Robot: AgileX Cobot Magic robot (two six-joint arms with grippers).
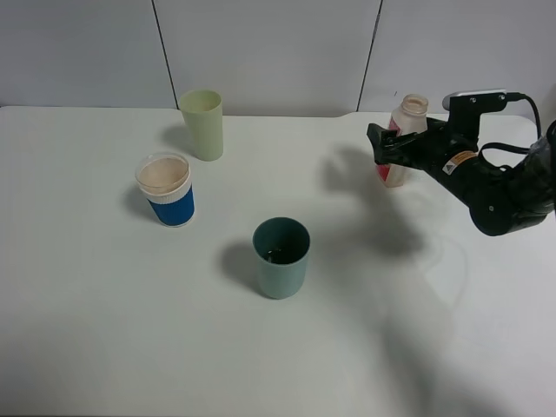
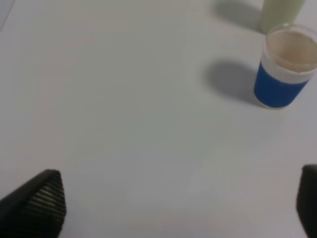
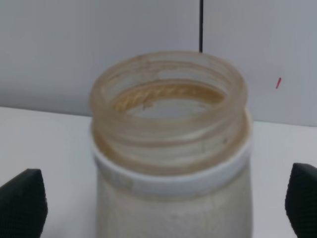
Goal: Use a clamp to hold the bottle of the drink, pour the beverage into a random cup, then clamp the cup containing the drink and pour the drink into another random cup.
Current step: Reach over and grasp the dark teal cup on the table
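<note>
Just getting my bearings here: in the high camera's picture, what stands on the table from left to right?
From the left: blue cup with white rim → pale yellow-green cup → teal cup → bottle.

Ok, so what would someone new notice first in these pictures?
Probably the black right gripper at the back right of the table, its open jaws either side of the capless bottle. Next comes the teal cup near the middle, with a little dark liquid at its bottom. A blue cup and a pale green cup stand on the left.
</note>
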